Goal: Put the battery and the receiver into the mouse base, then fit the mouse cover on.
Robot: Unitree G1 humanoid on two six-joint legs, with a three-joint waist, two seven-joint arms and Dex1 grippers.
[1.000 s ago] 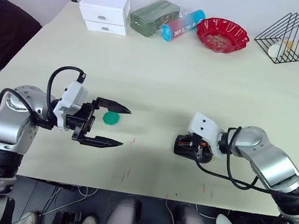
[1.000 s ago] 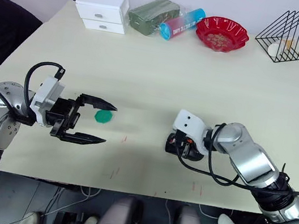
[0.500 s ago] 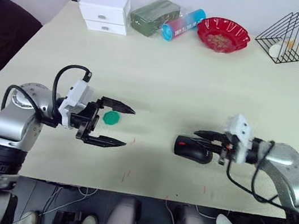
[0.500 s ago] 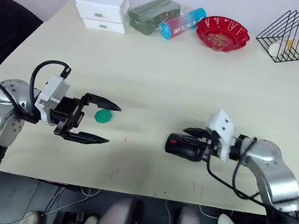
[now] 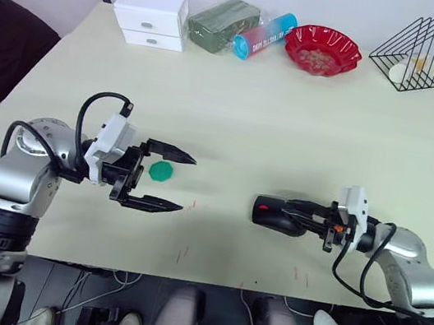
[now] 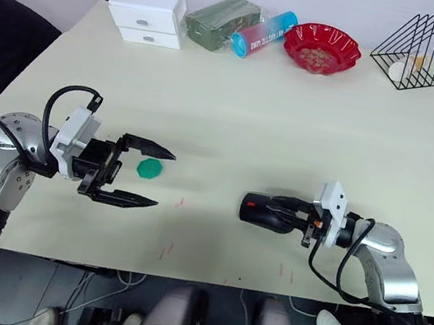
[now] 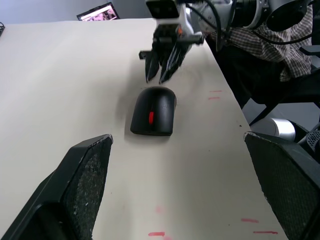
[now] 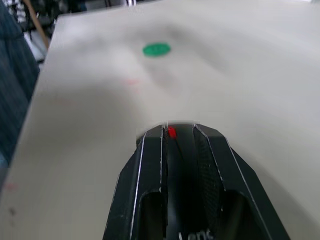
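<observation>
Red bowl holding brownish bits, white ball in wire rack

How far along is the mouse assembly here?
Nearly done: the mouse cover sits closed on the mouse base, so the battery and receiver inside cannot be checked. The right gripper is at the mouse's rear; the left gripper hangs open, empty. Left: confirm seating, withdraw.

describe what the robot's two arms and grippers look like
Both arms are rounded silver-grey metal links with black joint rings. Each wrist carries a white boxy housing, with a black cable looping from it back to the arm. The left gripper and right gripper each have two black, tapering, pointed fingers.
</observation>
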